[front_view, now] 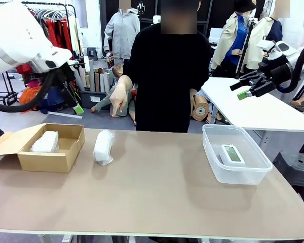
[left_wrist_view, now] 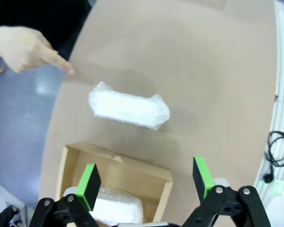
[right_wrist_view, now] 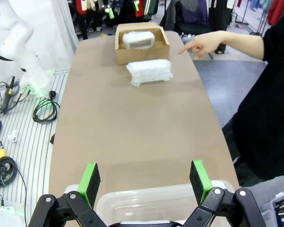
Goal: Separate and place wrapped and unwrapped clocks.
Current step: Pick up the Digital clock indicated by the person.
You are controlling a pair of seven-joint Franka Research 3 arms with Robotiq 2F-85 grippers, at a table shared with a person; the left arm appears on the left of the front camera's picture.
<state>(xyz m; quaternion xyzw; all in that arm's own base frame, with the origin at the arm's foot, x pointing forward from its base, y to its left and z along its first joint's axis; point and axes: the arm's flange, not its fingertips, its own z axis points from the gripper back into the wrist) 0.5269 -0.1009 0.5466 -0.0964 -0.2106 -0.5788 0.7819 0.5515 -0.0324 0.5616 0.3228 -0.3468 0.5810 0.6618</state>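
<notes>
One wrapped clock (front_view: pixel 103 147) (left_wrist_view: pixel 129 108) (right_wrist_view: pixel 150 72) lies on the bare table just right of the brown cardboard box (front_view: pixel 66 152). A second wrapped clock (front_view: pixel 44 142) (left_wrist_view: pixel 114 209) (right_wrist_view: pixel 138 39) rests inside that box. The unwrapped white clock (front_view: pixel 232 154) with its grey screen lies in the clear plastic tub (front_view: pixel 253 174) at the right. My left gripper (front_view: pixel 76 105) (left_wrist_view: pixel 146 182) hangs open high above the box. Up at the right, my right gripper (front_view: pixel 240 90) (right_wrist_view: pixel 146 178) is open above the tub. A person's hand (front_view: pixel 118 100) (left_wrist_view: pixel 26 47) (right_wrist_view: pixel 203 45) points down toward the loose wrapped clock.
The box's flap (front_view: pixel 2 144) sticks out to the left over the table edge. A white table (front_view: pixel 258 109) stands behind on the right. The person in black (front_view: pixel 167 71) stands at the far edge. Cables (right_wrist_view: pixel 45 111) lie on the ribbed metal platform beside the table.
</notes>
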